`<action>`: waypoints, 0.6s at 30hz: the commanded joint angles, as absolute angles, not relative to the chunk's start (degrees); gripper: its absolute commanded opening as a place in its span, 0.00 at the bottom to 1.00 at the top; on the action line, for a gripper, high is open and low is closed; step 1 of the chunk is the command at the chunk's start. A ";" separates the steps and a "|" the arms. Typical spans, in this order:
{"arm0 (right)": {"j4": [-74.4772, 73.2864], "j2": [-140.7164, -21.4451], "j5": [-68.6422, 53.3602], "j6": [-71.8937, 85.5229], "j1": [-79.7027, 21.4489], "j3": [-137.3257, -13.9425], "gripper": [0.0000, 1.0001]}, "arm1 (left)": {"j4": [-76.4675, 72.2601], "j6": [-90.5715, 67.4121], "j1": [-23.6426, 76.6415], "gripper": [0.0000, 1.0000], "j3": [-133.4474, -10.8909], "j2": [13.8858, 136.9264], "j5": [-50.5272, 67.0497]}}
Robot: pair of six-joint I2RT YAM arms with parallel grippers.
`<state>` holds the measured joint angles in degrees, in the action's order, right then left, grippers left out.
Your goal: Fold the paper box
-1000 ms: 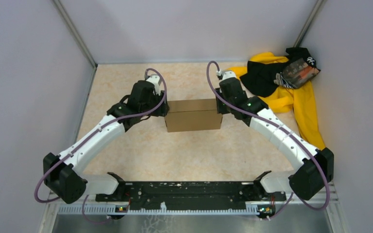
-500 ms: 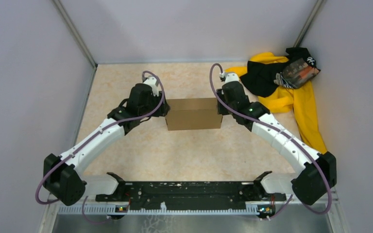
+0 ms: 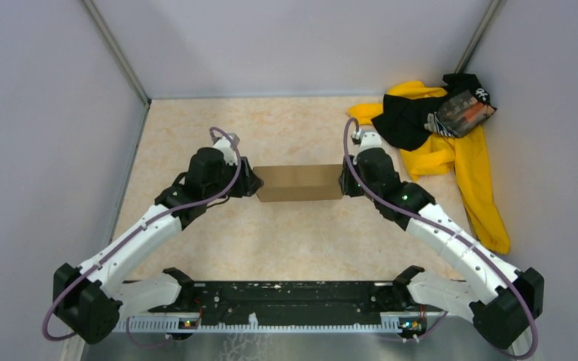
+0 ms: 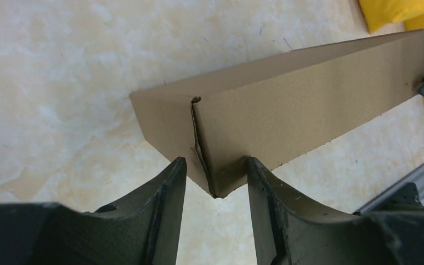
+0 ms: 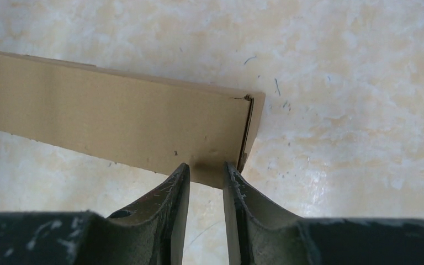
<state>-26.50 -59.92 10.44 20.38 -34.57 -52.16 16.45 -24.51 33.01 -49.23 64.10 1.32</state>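
The paper box (image 3: 299, 183) is a closed, long brown cardboard block in the middle of the table, held between my two arms. My left gripper (image 3: 252, 185) is at its left end. In the left wrist view the box's (image 4: 309, 94) near corner sits wedged between the jaws of the left gripper (image 4: 215, 163), and both fingers touch the cardboard. My right gripper (image 3: 342, 183) is at the right end. In the right wrist view its jaws (image 5: 206, 167) stand slightly apart, tips against the long face of the box (image 5: 116, 121) close to its end seam.
A yellow-and-black clothing pile (image 3: 436, 128) lies at the back right, close behind the right arm; a yellow edge of the clothing (image 4: 397, 11) shows in the left wrist view. Grey walls enclose the table on three sides. The arms' black base rail (image 3: 293, 297) runs along the near edge.
Both arms have drawn back toward the near side with the box between them. The box has turned and now shows two long faces from above. The left jaws have closed a little.
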 commanded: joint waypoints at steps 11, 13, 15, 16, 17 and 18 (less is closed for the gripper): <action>-49.97 -54.94 8.61 30.11 -43.66 -56.21 0.29 | 37.40 -30.57 34.39 0.59 -46.94 52.65 7.34; -50.02 -55.83 10.16 28.91 -43.70 -58.12 0.32 | 37.99 -29.74 34.37 0.62 -49.31 52.09 6.10; -48.71 -57.96 11.43 27.42 -43.62 -59.24 0.39 | 36.77 -28.30 34.41 0.68 -50.29 52.69 4.32; -47.78 -59.35 11.72 26.80 -43.44 -59.71 0.40 | 35.71 -27.77 34.33 0.73 -50.58 53.64 3.55; -46.48 -60.60 11.73 26.17 -42.93 -59.99 0.42 | 35.27 -27.25 34.22 0.77 -50.91 54.86 2.90; -45.05 -61.53 11.35 25.51 -42.05 -60.09 0.44 | 34.48 -26.91 34.26 0.93 -51.07 56.33 2.10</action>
